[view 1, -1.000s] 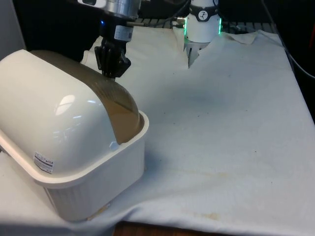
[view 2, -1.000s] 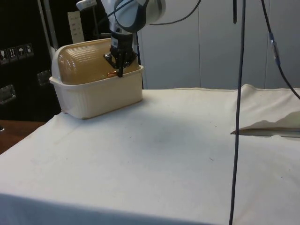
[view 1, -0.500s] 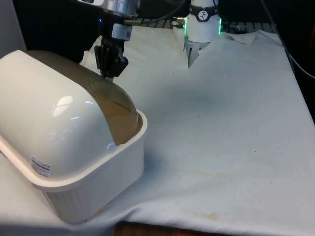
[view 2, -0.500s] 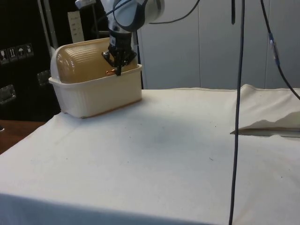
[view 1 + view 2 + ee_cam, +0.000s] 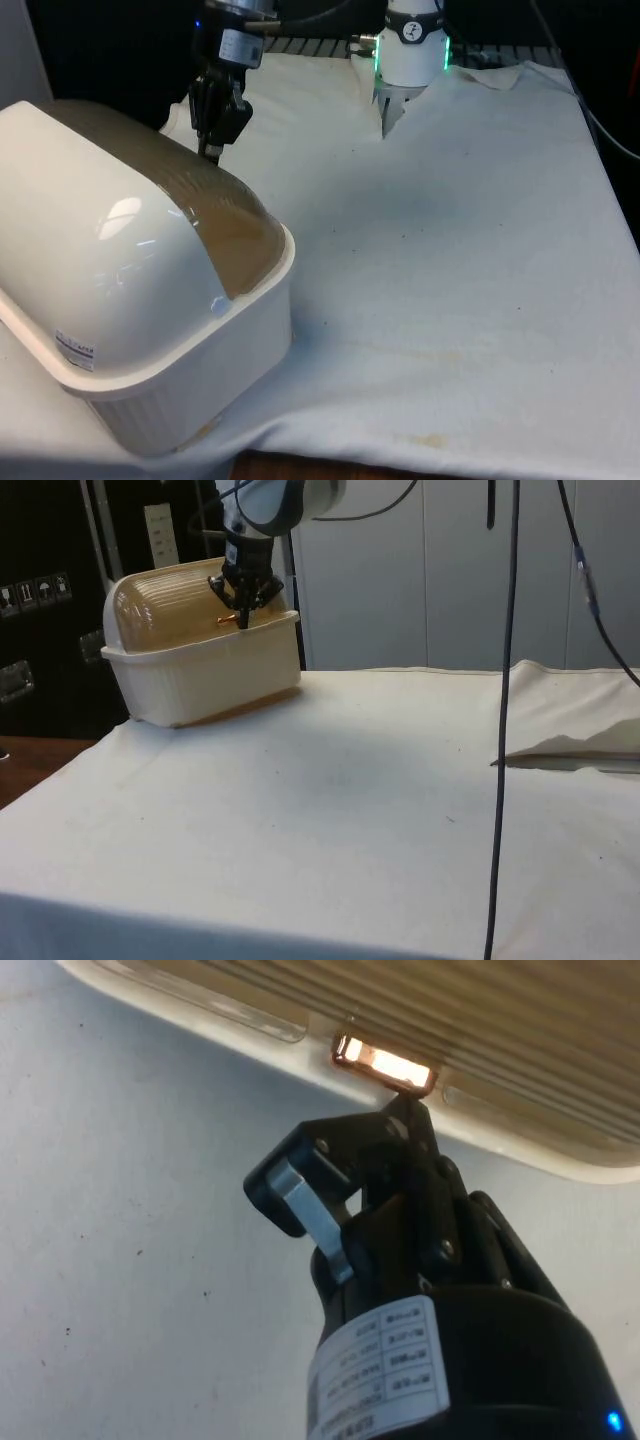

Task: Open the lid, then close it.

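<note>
Lid (image 5: 215, 215) of the bread box (image 5: 200, 350), a ribbed amber dome, sits down over the cream tub near the front view's left corner of the table (image 5: 450, 250), the box turned so its solid white back faces that camera. A small copper-coloured handle (image 5: 384, 1063) juts from the lid's lower edge just above the tub's rim. From where I stand, the black gripper (image 5: 243, 610) hangs right at that handle, its fingers (image 5: 405, 1130) drawn together with the tips against it, though whether they actually pinch it I cannot tell.
</note>
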Action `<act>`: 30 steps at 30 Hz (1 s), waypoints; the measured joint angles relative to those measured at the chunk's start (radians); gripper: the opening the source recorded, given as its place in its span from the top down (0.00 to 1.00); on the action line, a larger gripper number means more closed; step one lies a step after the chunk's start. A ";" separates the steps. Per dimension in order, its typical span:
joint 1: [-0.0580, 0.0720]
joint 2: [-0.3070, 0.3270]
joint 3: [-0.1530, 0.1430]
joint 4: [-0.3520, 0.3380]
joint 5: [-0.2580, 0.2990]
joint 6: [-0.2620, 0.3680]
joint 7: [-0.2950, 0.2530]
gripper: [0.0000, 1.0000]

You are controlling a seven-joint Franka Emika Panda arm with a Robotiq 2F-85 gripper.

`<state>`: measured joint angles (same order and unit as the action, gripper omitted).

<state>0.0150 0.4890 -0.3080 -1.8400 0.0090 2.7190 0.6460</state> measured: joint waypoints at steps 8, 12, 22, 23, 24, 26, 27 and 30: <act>0.001 -0.015 0.000 0.010 0.000 0.000 0.038 1.00; 0.001 -0.021 -0.001 0.021 0.000 0.000 0.061 1.00; 0.001 -0.045 -0.002 0.029 0.000 0.000 0.093 1.00; 0.001 -0.045 -0.002 0.029 0.000 0.000 0.093 1.00; 0.001 -0.045 -0.002 0.032 0.000 0.000 0.097 1.00; 0.001 -0.045 -0.003 0.042 0.000 0.000 0.108 1.00; 0.001 -0.045 -0.003 0.042 0.000 0.000 0.108 1.00; 0.001 -0.045 -0.003 0.051 0.000 0.000 0.120 1.00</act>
<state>0.0160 0.4440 -0.3110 -1.7890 0.0090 2.7190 0.7660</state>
